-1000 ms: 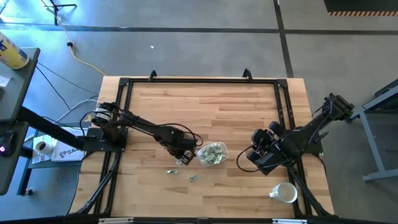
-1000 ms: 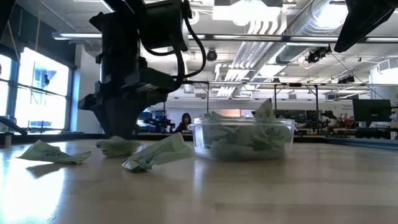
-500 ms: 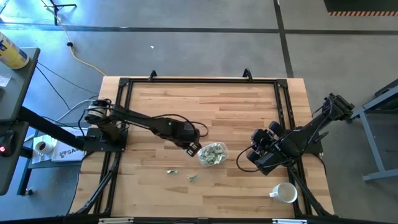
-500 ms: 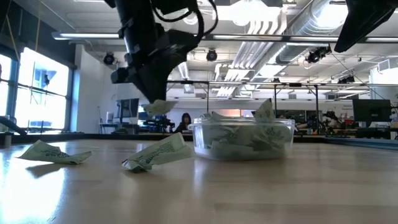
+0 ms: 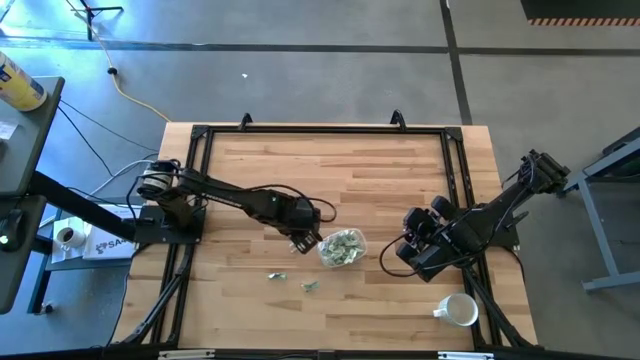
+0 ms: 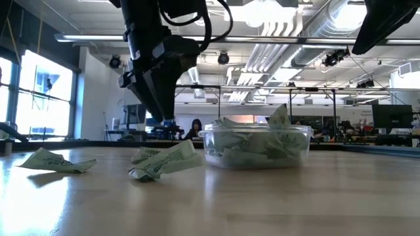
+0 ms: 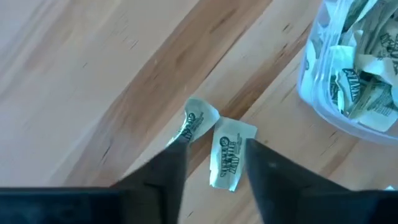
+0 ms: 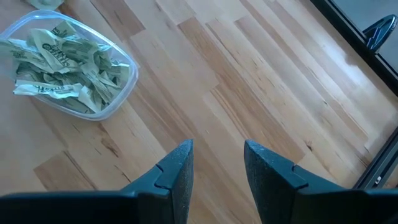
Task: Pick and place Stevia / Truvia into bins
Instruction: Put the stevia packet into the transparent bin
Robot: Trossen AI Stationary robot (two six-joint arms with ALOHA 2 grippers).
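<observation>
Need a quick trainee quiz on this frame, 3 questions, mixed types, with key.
1. True or false: the clear container is empty.
2. Where does the white mug stand? A: beside the left arm's base. B: on the waiting right arm's side, near the table edge. C: inside the container.
3. In the left wrist view, how many packets lie on the table by the open left gripper, outside the container?

Key: 1 false, it holds many packets. 2 B. 3 two.

Loose packets (image 5: 277, 275) on the table (image 5: 380, 165), left of the packet-filled container (image 5: 342, 248).
</observation>
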